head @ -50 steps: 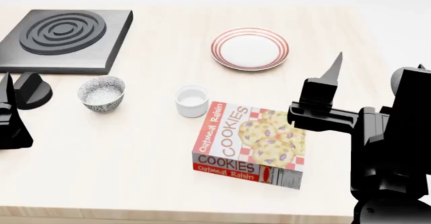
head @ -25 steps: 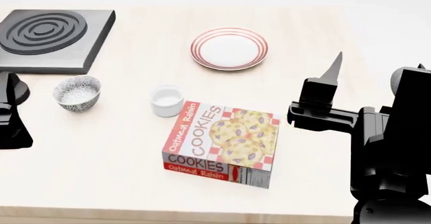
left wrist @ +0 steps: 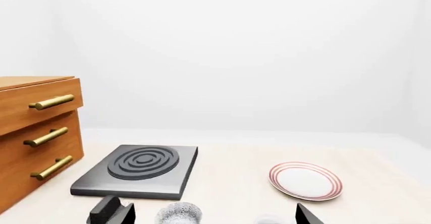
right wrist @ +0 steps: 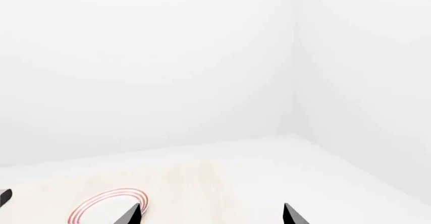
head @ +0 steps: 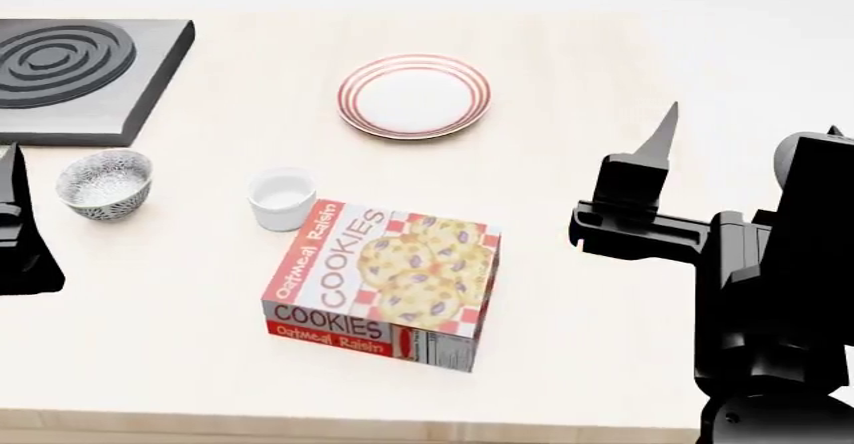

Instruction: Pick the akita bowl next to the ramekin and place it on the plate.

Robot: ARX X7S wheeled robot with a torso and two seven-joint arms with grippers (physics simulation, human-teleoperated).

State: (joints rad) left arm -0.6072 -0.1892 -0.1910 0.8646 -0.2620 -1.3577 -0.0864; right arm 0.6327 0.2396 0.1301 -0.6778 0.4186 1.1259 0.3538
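Observation:
The akita bowl (head: 104, 184), grey-patterned and footed, stands at the table's left, with the small white ramekin (head: 282, 198) just to its right. The red-ringed plate (head: 414, 96) lies further back, near the middle. My left gripper (left wrist: 205, 215) is open and empty. It hovers short of the bowl (left wrist: 179, 215), which shows between its fingertips beside the ramekin (left wrist: 269, 220), with the plate (left wrist: 306, 180) beyond. My right gripper (right wrist: 212, 213) is open too and holds nothing. It is raised over the table's right side, with the plate (right wrist: 108, 206) ahead of its fingertip (right wrist: 135, 211).
A cookies box (head: 384, 284) lies in front of the ramekin. A black stove burner (head: 67, 64) sits at the back left, behind the bowl. A wooden drawer cabinet (left wrist: 34, 133) stands left of the burner. The table's front edge (head: 334, 426) is close.
Everything on the table has slid left in the head view, so the view has shifted to the right. Both arms keep their places in the frame.

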